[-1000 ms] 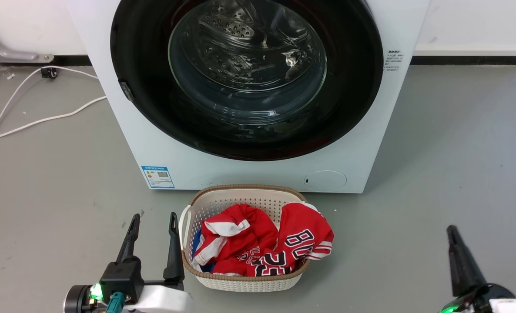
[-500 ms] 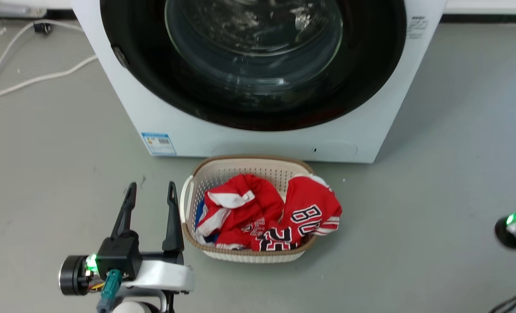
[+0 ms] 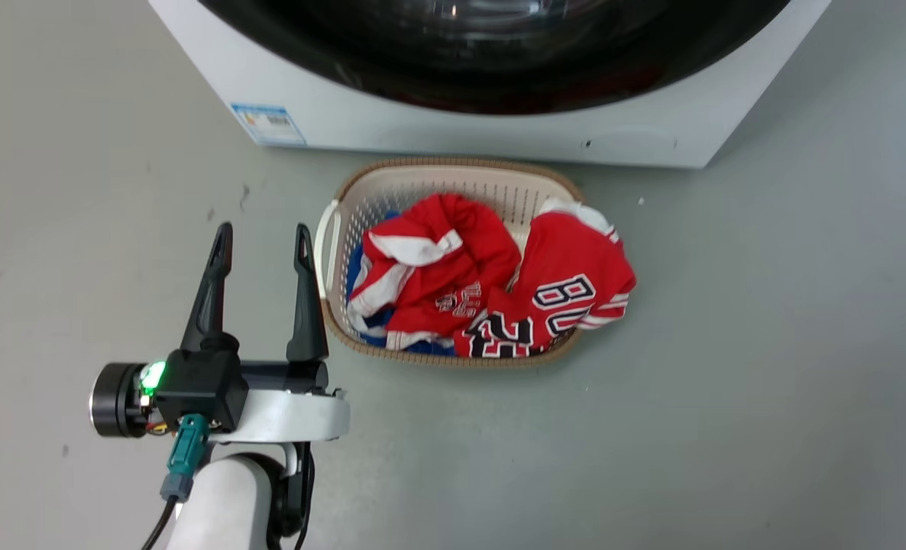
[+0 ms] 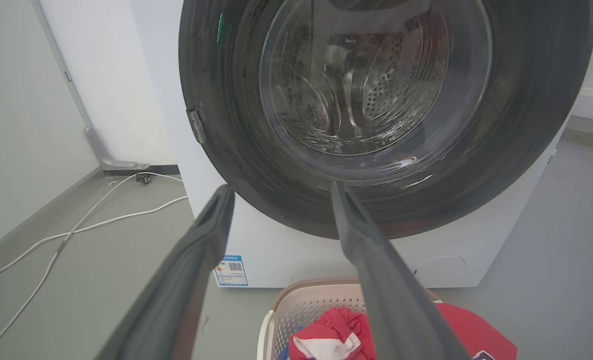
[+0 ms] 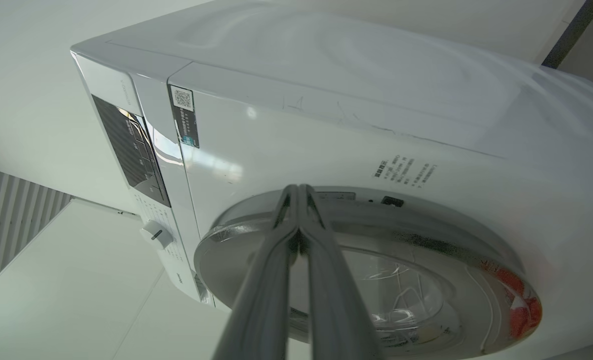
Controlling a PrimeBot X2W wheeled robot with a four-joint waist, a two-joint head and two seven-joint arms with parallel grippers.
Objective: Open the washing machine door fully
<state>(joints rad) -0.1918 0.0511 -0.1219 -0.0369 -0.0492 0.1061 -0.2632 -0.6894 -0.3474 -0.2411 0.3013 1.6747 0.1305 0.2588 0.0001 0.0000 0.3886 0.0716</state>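
While washing machine door [image 4: 384, 110] stands ajar: step in hand is the approach, nothing gripped yet.
Washing machine [image 3: 499, 130]: landmark; door spans nearly its whole front.
Basket [image 3: 453, 163]: just before the machine's foot.
Left hand [image 3: 263, 228]: before the machine, beside the basket; fingers spread wide, empty.
Right hand [image 5: 298, 189]: aimed at the machine's door rim; fingers pressed together, empty; contact unclear.
Grey tab [image 4: 196, 125]: on the door's edge; next move likely calls for hooking the free right edge and swinging outward.

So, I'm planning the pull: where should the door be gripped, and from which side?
Probably the free right edge of the door, coming from the robot's right. The smooth round disc stands ajar, with a gap at that edge.
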